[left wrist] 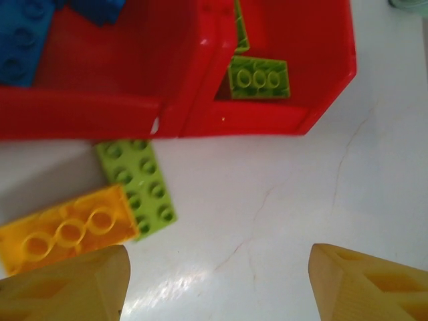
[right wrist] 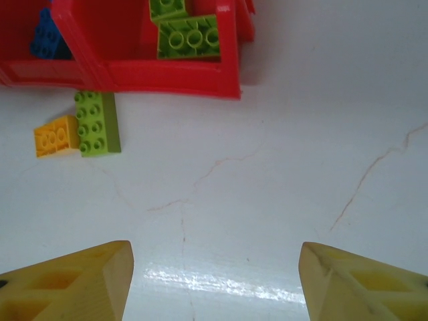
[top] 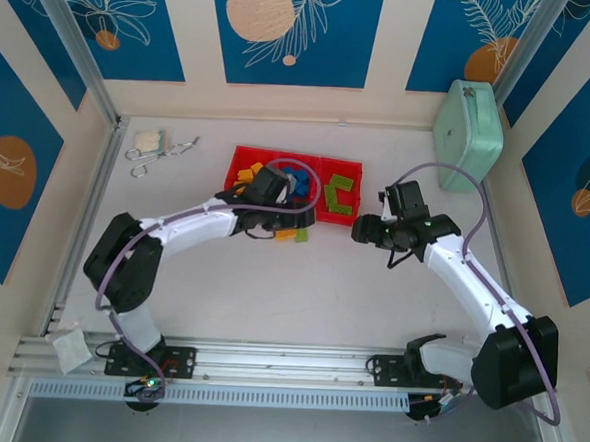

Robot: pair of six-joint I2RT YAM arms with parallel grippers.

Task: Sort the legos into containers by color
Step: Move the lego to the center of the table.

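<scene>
White table (top: 301, 292) holds red tray (top: 344, 164), green brick (left wrist: 137, 187), yellow brick (left wrist: 67, 227), mint case (top: 468, 121), clips (top: 154, 152).

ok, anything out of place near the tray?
Yes: a light green lego and an orange lego lie side by side on the table, just outside the red tray, unsorted. Hairline cracks also run across the table.

Robot lab cell, aluminium frame (top: 266, 363), patterned panels (top: 287, 30)
</scene>
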